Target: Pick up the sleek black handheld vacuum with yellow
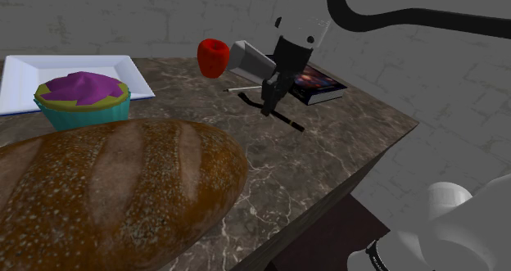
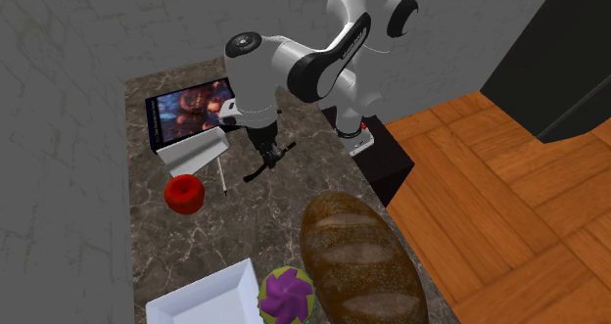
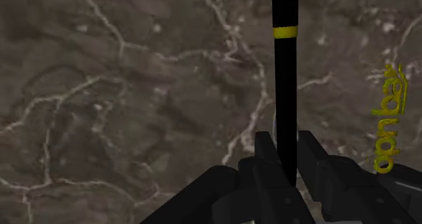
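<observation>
Wrist view: my end effector [image 3: 286,145] pinches the handheld vacuum [image 3: 285,74] by its black shaft; its body is cut off, and the yellow lettering [image 3: 387,114] is unreadable.

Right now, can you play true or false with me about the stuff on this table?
1. The gripper clasps a black handheld vacuum with a yellow band. True.
2. The apple is green. False: it is red.
3. The cupcake has a purple topping. True.
4. The bread loaf lies on the white plate. False: it lies straight on the marble table, off the plate.
</observation>
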{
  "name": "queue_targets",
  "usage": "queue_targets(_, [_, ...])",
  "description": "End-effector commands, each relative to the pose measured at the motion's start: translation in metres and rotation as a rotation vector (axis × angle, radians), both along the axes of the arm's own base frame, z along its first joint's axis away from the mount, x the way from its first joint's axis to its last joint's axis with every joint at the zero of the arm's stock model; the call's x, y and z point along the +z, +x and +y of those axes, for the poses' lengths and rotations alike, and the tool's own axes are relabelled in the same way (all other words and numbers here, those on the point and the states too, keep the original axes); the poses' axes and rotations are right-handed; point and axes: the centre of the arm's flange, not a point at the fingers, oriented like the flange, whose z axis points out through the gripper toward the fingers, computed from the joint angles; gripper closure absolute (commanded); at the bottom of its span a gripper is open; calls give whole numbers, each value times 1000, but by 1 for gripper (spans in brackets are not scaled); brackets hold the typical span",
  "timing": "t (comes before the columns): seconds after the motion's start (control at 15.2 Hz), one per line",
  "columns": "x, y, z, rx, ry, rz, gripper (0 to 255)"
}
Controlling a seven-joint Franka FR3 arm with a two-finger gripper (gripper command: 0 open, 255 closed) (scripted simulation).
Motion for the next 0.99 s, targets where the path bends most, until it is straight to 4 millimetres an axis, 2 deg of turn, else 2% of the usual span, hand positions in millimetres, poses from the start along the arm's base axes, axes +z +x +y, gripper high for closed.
queue_targets(0.0, [9, 0, 0, 0, 0, 0, 255])
queue_targets(0.79, [73, 0, 0, 0, 0, 0, 255])
queue_targets(0.92, [74, 0, 0, 0, 0, 0, 255])
